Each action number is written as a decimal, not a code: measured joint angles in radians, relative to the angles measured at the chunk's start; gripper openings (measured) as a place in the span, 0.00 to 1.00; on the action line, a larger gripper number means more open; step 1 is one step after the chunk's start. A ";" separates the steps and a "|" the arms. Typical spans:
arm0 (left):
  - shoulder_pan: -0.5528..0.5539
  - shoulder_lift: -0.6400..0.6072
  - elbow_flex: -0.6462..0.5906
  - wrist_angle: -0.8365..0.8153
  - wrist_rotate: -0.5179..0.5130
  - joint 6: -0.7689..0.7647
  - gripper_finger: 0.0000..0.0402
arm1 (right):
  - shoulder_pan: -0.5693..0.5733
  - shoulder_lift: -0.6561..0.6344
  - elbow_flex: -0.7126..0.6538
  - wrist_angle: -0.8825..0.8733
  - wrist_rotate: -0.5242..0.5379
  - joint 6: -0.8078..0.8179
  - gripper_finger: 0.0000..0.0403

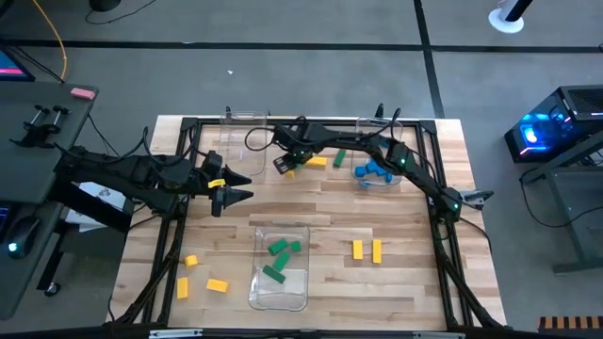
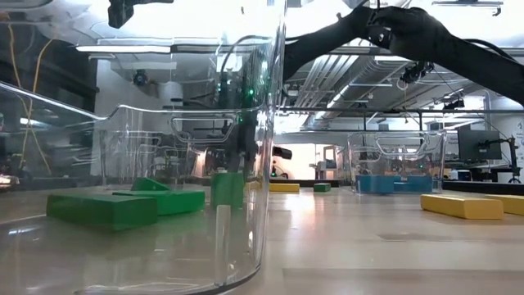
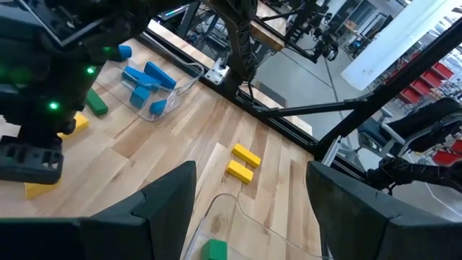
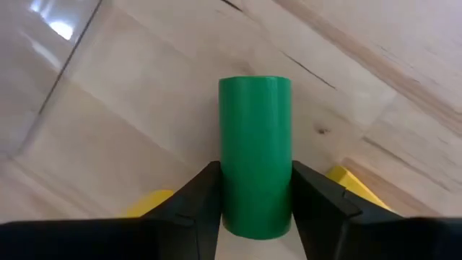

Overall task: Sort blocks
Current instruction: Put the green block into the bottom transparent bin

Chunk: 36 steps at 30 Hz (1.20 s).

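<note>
One green cylinder block [image 4: 254,155] pinched by right gripper [image 4: 254,189] | left gripper [image 3: 249,206] wide, idle | shallow hold, could slip over yellow bars [image 4: 352,185]

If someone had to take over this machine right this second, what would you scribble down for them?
Right gripper: jaws shut on a green cylinder, held over the table's far middle.
Left gripper: jaws open, empty, left of centre.
Done: green blocks lie in the near clear bin; blue blocks lie in the far right bin.
Left: yellow blocks loose at near left, near right and by the right gripper; one green block loose on the far side. The far left bin looks empty.
</note>
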 joint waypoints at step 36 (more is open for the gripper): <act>0.000 0.000 0.000 0.007 0.000 0.000 0.62 | 0.590 -0.267 0.054 -0.217 -0.218 -0.435 0.34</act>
